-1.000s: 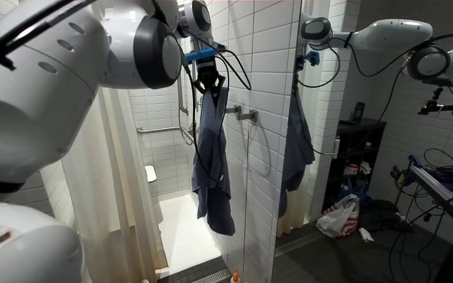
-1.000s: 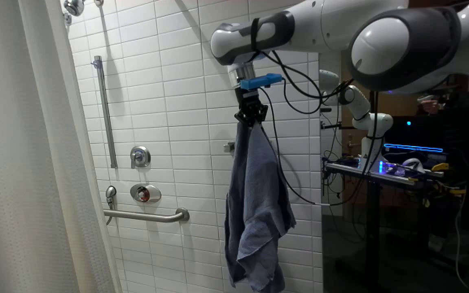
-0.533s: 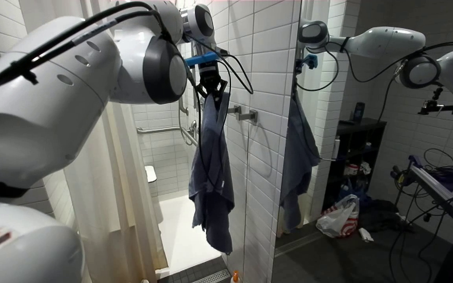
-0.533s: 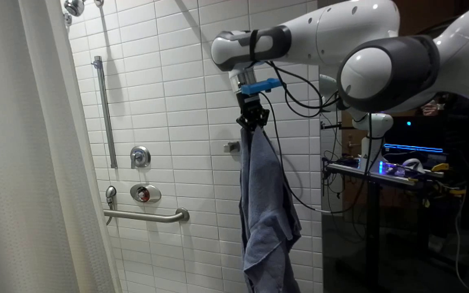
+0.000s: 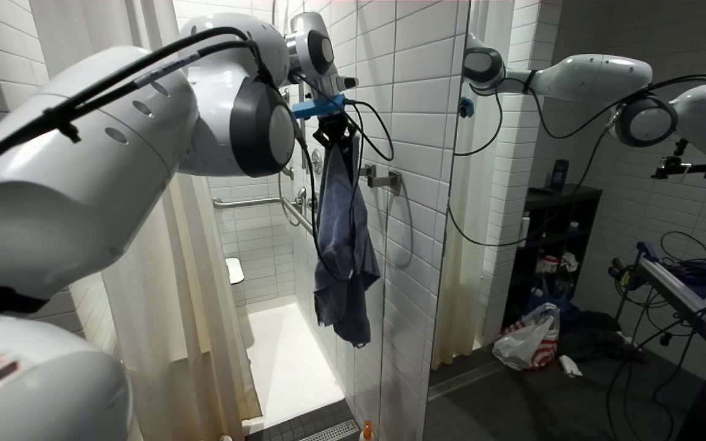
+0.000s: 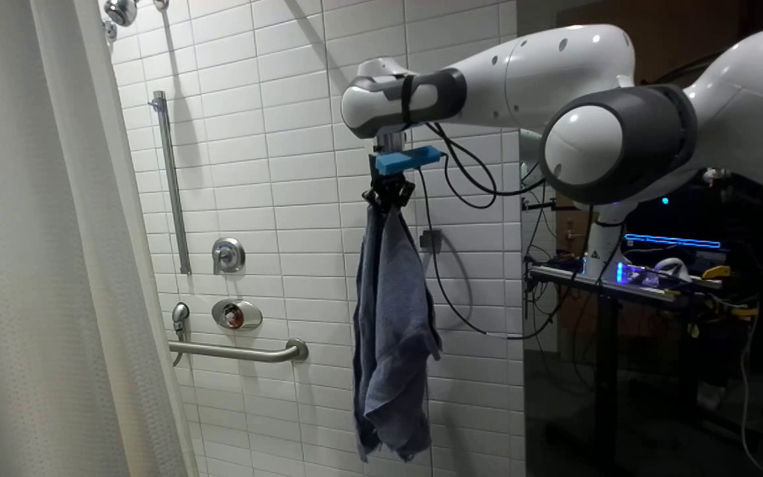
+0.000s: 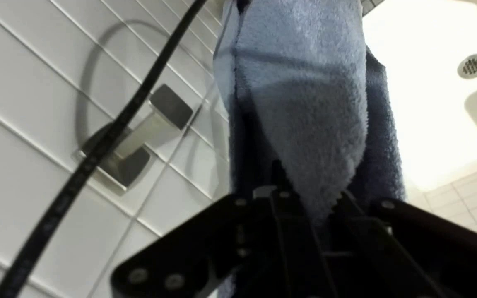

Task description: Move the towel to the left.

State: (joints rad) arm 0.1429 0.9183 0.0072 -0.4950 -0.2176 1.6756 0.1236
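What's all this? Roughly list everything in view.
Towel: 1, slate blue, before white tiled wall
Wall bracket: 1, metallic, beside towel
Curtain: at least 1, cream, beside shower floor
Grab bar: at least 1, silver, on wall
Shower fittings: several, silver, above grab bar
Round drain: 1, silver, in shower floor
Mirror: 1, dark, beside wall
Bag: 1, white and red, in mirror
Shelf: 1, black, in mirror
Cables: several, black, along arm
Arm: 1, white and grey, above towel
Gripper: 1, black, shut on towel
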